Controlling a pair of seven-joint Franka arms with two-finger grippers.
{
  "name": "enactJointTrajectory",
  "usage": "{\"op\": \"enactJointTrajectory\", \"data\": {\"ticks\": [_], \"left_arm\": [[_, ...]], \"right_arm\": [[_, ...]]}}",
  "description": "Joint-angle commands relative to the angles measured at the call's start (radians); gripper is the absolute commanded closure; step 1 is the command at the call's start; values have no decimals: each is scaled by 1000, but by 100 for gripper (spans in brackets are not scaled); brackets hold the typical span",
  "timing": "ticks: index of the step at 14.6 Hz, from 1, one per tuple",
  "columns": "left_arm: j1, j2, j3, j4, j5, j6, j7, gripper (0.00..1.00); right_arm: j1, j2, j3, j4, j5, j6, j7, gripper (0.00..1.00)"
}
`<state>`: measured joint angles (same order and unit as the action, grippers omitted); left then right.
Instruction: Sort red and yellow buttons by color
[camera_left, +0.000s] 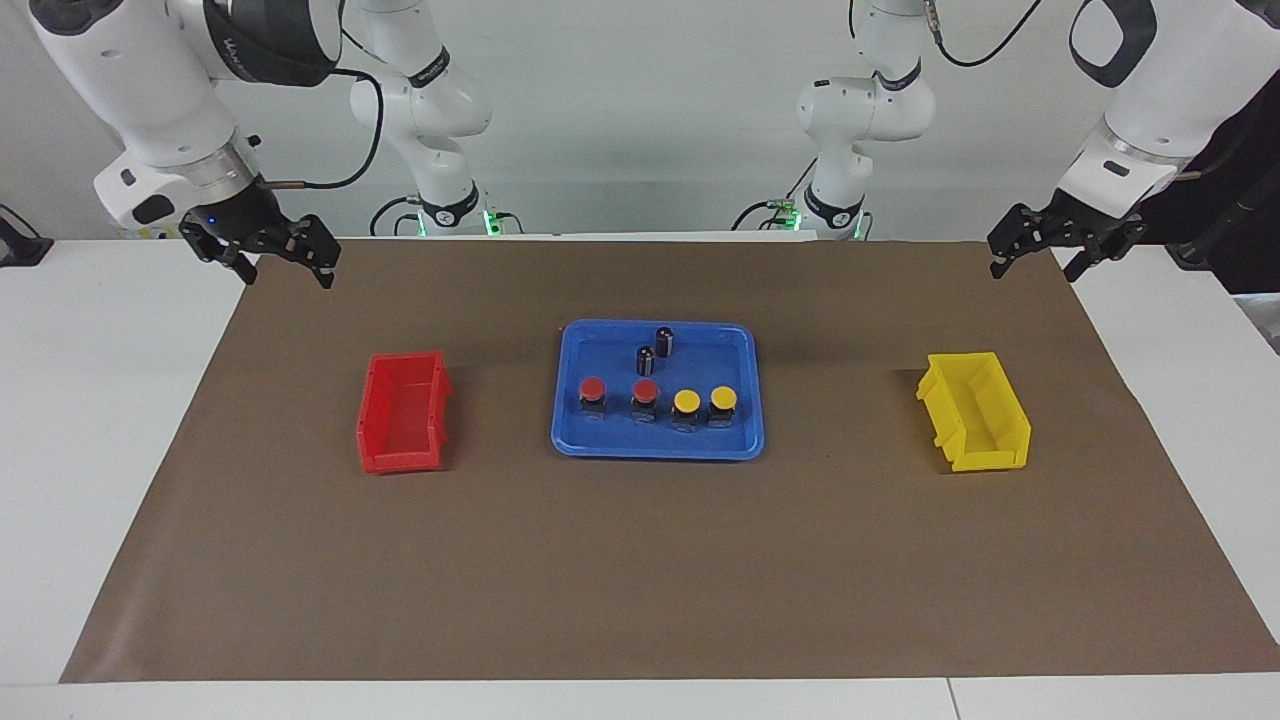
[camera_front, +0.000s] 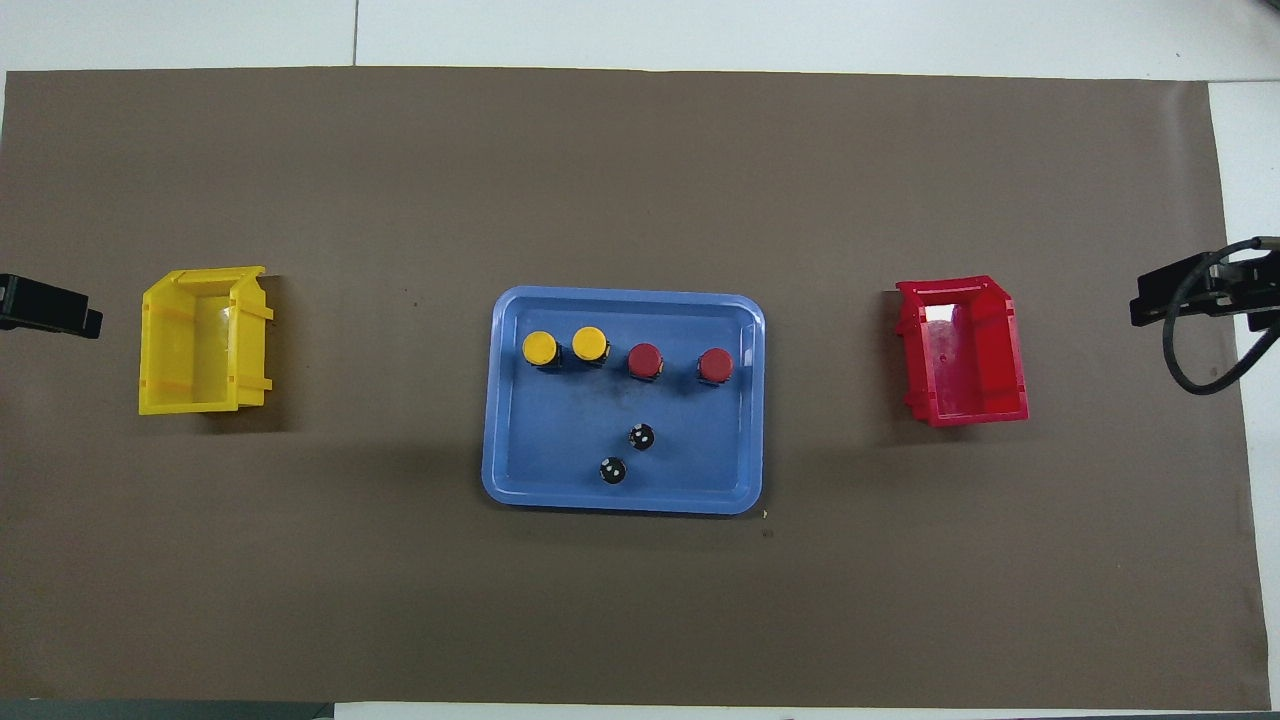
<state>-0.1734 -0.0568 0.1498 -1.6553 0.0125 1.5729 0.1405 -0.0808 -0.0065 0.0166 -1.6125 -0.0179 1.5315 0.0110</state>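
Observation:
Two red buttons (camera_left: 593, 390) (camera_left: 645, 392) and two yellow buttons (camera_left: 686, 401) (camera_left: 723, 398) stand in a row in a blue tray (camera_left: 657, 448) at the mat's middle. From overhead the yellow buttons (camera_front: 540, 348) (camera_front: 589, 344) are toward the left arm's end and the red buttons (camera_front: 645, 360) (camera_front: 714, 365) toward the right arm's end of the tray (camera_front: 620, 500). My right gripper (camera_left: 287, 265) hangs open over the mat's edge at its own end. My left gripper (camera_left: 1037, 262) hangs open over the mat's edge at the other end. Both hold nothing.
A red bin (camera_left: 400, 460) sits on the brown mat toward the right arm's end, a yellow bin (camera_left: 990, 462) toward the left arm's end. Two small black cylinders (camera_left: 664, 341) (camera_left: 645, 360) stand in the tray, nearer to the robots than the buttons.

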Motion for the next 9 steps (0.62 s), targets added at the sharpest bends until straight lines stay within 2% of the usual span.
{"op": "enactJointTrajectory", "data": {"ticks": [1, 9], "left_arm": [[6, -28, -6, -21, 18, -10, 7, 0], [6, -26, -6, -21, 18, -10, 7, 0]], "right_arm": [[-2, -17, 2, -17, 3, 4, -16, 0], [6, -14, 8, -17, 0, 21, -31, 0]]}}
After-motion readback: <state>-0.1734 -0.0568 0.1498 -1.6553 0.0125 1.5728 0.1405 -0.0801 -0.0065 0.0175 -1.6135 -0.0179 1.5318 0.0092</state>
